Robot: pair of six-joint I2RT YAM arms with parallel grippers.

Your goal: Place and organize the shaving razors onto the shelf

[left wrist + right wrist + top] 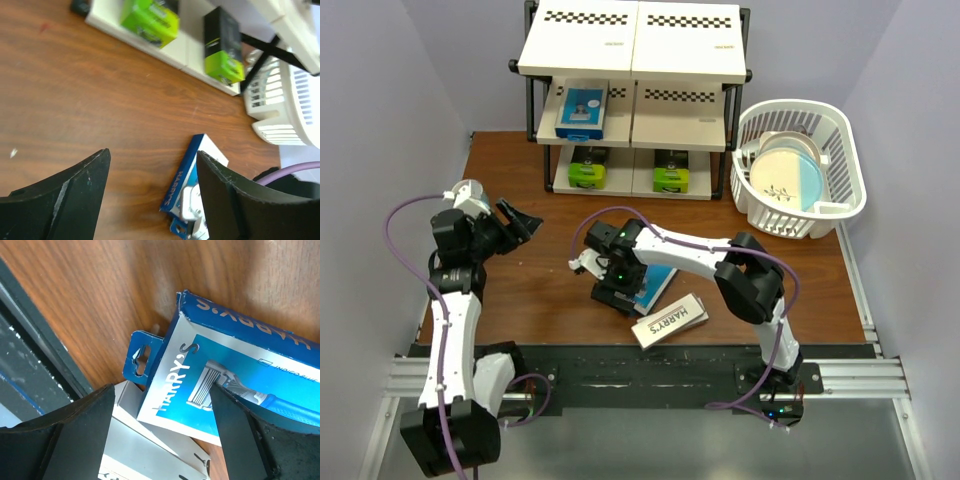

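Note:
The shelf [630,40] stands at the back of the table. Its middle tier holds a blue-and-white razor box [582,110]. Two black boxes with lime-green ends [588,168] [671,172] lie on its bottom tier, and both [150,20] [222,47] also show in the left wrist view. A second blue-and-white box [658,285] [225,390] [192,180] lies flat on the table, overlapping a long white HARRY'S box [669,320] [150,450]. My right gripper [618,290] [161,390] hangs open just over the blue box's hanger end. My left gripper [520,222] [152,154] is open and empty, out to the left.
A white plastic basket [850,160] [295,100] at the back right holds a white-and-blue plate [788,172]. The black rail [640,355] runs along the table's near edge, close to the white box. Purple cables loop beside both arms.

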